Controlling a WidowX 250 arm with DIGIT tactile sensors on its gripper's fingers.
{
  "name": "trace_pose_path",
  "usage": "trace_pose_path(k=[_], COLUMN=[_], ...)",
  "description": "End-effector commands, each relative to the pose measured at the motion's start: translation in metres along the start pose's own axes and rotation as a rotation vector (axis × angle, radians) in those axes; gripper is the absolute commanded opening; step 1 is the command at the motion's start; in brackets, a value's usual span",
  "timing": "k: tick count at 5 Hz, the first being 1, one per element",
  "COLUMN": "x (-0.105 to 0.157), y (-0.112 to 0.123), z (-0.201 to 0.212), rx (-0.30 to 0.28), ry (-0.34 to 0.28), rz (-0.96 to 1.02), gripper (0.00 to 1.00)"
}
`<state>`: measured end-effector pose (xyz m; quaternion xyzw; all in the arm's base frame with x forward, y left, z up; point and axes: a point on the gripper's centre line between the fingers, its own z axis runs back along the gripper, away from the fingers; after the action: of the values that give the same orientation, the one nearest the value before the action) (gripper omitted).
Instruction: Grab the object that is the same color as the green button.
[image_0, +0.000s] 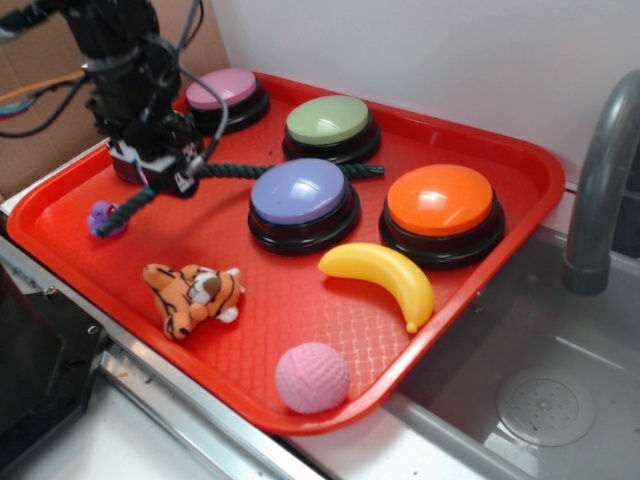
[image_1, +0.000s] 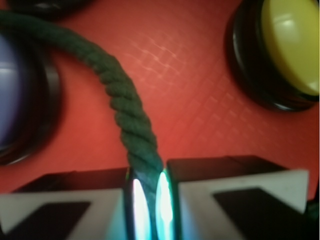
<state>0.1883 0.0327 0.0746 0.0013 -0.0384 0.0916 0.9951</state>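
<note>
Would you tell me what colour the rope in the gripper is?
Dark green; the rope shows best in the wrist view.

No lettering, label, brand, number or sign can be read in either view. The domed push buttons, the red plastic tray (image_0: 500, 170) and the toys on it carry no legible marks, and the black-and-white gripper pads in the wrist view are plain too.
</note>
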Motion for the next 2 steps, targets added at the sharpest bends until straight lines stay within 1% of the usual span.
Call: trace_pose_path(k=[1, 2], x=[-0.017, -0.029], y=[-0.035, -0.044], z=[0.084, 0.095], rx=[-0.073, -0.049], ry=[-0.076, -0.098], rz=[-0.098, -0.102], gripper=[0.0, 0.0])
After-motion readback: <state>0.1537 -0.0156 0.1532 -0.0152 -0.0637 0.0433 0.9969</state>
